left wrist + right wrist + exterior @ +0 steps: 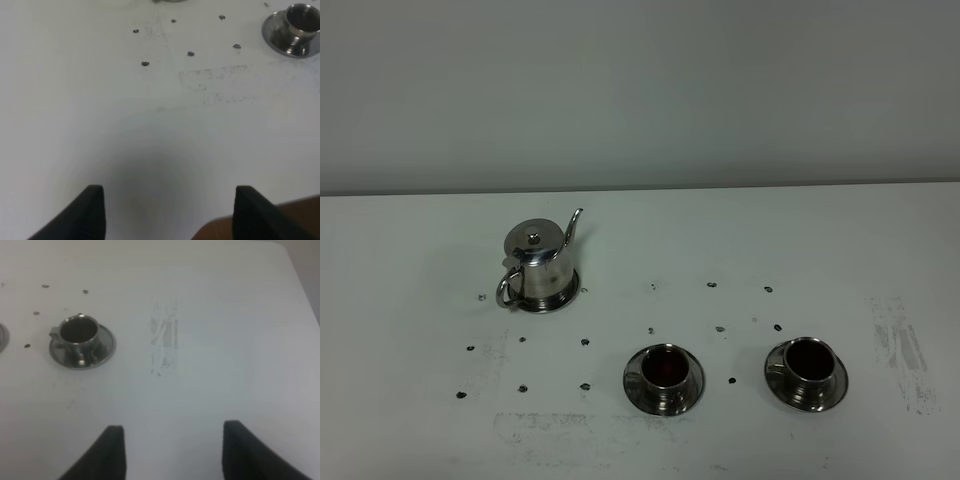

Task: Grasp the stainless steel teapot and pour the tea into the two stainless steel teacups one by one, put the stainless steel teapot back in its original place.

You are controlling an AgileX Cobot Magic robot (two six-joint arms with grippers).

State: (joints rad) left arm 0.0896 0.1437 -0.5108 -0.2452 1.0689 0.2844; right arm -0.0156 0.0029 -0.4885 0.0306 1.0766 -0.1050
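Shiny silver stainless steel teapot (539,265) with domed knobbed lid, thin curved spout and loop handle: upright on the white tabletop (410,420), free of any grip, spout aimed up and away toward the far edge, handle turned toward the near left. Judged as parked in its resting place.

Two small shiny stainless steel teacups, each on a round steel saucer: left cup (665,372) and right cup (807,366), side by side, well apart from the teapot. Dark reddish-brown tea (667,367) visible in both bowls. Judged: both pours complete, pot returned, task at or near its end.

Left end effector (170,212): black fingers (92,210) spread wide, nothing between them, over bare tabletop close to the near edge. One cup on its saucer (296,29) far ahead and off to one side; teapot's base edge just showing at the top of this wrist view. Spread, empty jaws fit a released pot and a withdrawn arm.

Right end effector (172,452): fingers (112,452) likewise apart, empty, above bare tabletop. The dark-filled cup (80,337) ahead and off to one side, not touched. A scuffed patch (164,340) straight ahead, between the fingers' line and the far edge.

Small dark marks (585,342) dotted between pot and cups; purpose not determinable.

No arm in the high view: both judged pulled back clear of the filled cups, so no spill risk from contact.
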